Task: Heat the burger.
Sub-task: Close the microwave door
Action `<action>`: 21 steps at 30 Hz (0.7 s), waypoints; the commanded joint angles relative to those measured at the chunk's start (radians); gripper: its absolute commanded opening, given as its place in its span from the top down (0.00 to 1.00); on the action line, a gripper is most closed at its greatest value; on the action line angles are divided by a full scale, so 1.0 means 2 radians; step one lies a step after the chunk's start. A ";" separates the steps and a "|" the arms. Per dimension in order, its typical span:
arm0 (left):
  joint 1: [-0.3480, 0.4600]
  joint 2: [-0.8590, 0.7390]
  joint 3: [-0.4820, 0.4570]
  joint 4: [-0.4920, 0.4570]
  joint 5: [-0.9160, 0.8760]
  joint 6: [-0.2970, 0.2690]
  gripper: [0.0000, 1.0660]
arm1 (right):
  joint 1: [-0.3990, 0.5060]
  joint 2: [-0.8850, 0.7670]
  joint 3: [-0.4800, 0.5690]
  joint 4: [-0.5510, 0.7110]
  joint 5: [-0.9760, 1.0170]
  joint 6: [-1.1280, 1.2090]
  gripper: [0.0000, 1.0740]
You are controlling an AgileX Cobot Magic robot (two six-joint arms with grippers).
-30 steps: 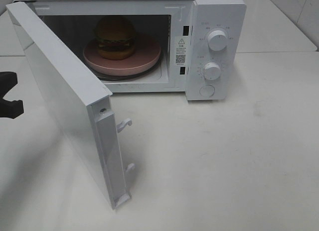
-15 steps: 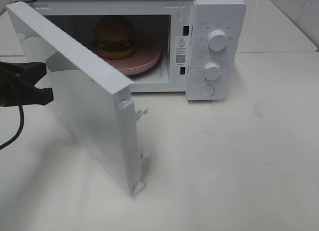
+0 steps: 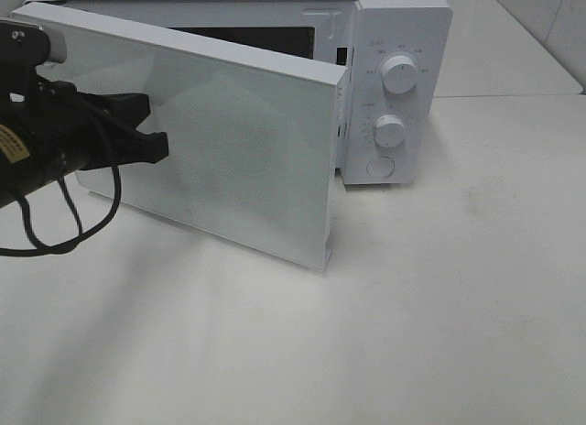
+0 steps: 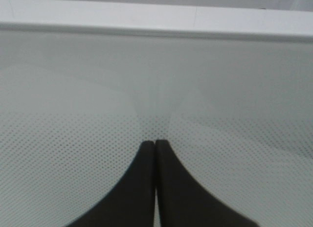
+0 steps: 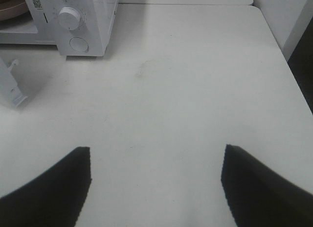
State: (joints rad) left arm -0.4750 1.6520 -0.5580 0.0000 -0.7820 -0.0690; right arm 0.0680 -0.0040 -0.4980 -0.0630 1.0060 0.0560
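The burger is hidden behind the white microwave door (image 3: 238,159), which stands only a little ajar on the microwave (image 3: 403,22). My left gripper (image 3: 157,148) is shut, its black tips against the outer face of the door near its left side. In the left wrist view the closed fingertips (image 4: 146,153) touch the dotted window of the door (image 4: 220,90). My right gripper (image 5: 155,149) is open over bare table, holding nothing, well away from the microwave (image 5: 93,21). A sliver of the pink plate (image 5: 11,11) shows inside the oven in the right wrist view.
Two dials (image 3: 399,74) (image 3: 389,130) and a round button (image 3: 380,167) sit on the microwave's right panel. The door's free corner (image 5: 12,92) juts out over the white table (image 3: 439,306). A black cable (image 3: 55,233) loops below the left arm.
The door has swung from wide open to nearly shut, pushed by my left gripper, which moved right and toward the oven. Burger and plate went out of sight behind it.
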 commanded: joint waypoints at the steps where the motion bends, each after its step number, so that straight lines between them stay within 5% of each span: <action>1: -0.012 0.008 -0.017 -0.023 0.004 0.003 1.00 | -0.002 -0.015 0.001 0.001 -0.005 -0.002 0.31; 21: -0.086 0.109 -0.184 -0.167 0.055 0.096 1.00 | -0.002 -0.015 0.001 0.001 -0.005 -0.002 0.31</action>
State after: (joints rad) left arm -0.6410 1.8680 -0.9110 -0.3100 -0.6630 0.1150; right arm 0.0680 -0.0040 -0.4980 -0.0630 1.0060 0.0560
